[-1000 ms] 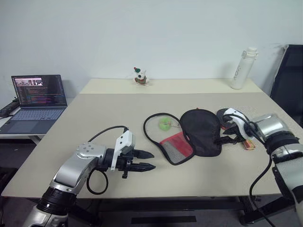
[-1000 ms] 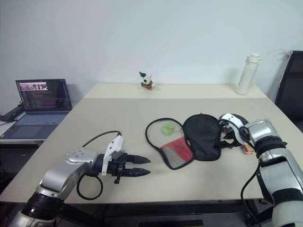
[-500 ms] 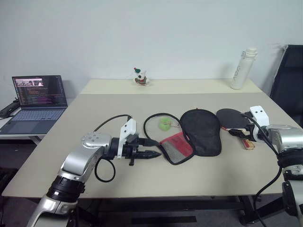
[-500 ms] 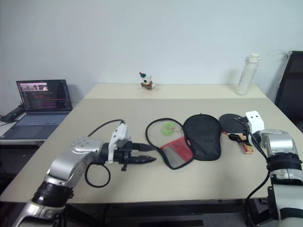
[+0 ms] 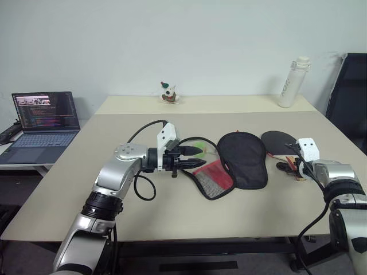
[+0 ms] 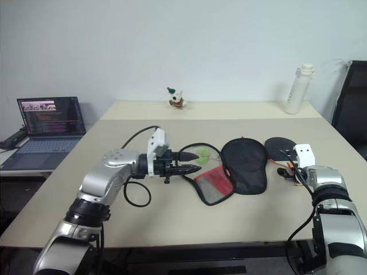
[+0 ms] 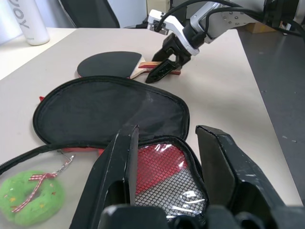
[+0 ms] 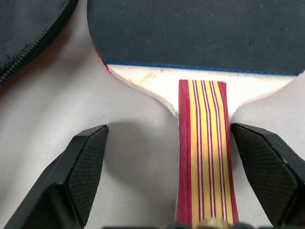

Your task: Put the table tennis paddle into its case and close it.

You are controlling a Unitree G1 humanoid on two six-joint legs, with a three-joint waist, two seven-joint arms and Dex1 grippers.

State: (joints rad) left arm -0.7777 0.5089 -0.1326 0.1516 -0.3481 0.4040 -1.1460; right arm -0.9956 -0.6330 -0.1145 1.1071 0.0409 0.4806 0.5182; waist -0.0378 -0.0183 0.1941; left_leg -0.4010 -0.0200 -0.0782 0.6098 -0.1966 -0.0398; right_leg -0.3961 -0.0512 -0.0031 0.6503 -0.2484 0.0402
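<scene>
The table tennis paddle (image 5: pixel 278 141) lies flat at the table's right, with its black face toward the far edge and its striped wooden handle (image 8: pixel 202 143) toward me. My right gripper (image 8: pixel 172 157) is open, one finger on each side of the handle without touching it. The case (image 5: pixel 244 159) lies unzipped and spread open in the middle of the table. One half is black fabric and the other is a red mesh panel (image 5: pixel 213 175). My left gripper (image 5: pixel 201 156) hovers open over the mesh half with nothing between its fingers.
A small green ball-like charm (image 7: pixel 31 198) lies inside the case's zip loop. A toy figurine (image 5: pixel 167 91) and a white bottle (image 5: pixel 291 82) stand at the table's far edge. An open laptop (image 5: pixel 43 123) sits on a side desk to the left, and a black chair (image 5: pixel 350 97) stands at the right.
My left gripper rose and moved right, from the table's near left to over the case. My right gripper swung right off the paddle's face and settled around the handle.
</scene>
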